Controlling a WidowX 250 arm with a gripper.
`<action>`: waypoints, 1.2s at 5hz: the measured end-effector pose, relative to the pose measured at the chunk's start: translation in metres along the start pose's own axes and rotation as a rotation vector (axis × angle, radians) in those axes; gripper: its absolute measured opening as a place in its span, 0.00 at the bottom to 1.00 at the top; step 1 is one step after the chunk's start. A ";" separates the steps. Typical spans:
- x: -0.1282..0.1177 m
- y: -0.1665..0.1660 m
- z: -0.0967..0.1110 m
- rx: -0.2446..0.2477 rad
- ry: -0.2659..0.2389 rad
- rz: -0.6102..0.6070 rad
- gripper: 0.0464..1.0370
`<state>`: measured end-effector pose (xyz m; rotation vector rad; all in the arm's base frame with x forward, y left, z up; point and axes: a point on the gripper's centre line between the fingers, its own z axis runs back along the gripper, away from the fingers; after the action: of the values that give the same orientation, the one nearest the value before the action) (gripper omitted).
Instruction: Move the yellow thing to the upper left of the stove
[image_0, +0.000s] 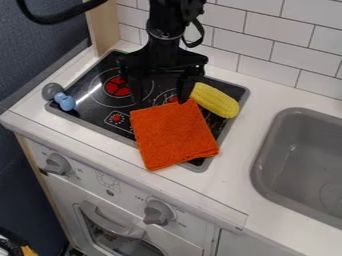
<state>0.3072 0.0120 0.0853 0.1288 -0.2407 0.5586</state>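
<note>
gripper (160, 97) is hanging tips-down over stove (91, 105), fingers are standing apart, released, yellow corn (216, 100) is lying beside orange cloth (175, 135)

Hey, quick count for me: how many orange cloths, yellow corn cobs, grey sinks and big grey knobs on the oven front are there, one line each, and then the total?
Orange cloth: 1
Yellow corn cob: 1
Grey sink: 1
Big grey knobs: 2
Total: 5

Slanting downward view over stove
</note>
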 end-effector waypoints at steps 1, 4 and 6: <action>-0.004 0.001 -0.009 0.020 0.028 0.003 0.96; 0.002 -0.033 0.011 0.009 -0.049 0.395 0.96; 0.010 -0.064 0.005 -0.040 0.018 0.686 0.96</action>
<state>0.3495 -0.0379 0.0891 -0.0023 -0.2776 1.2355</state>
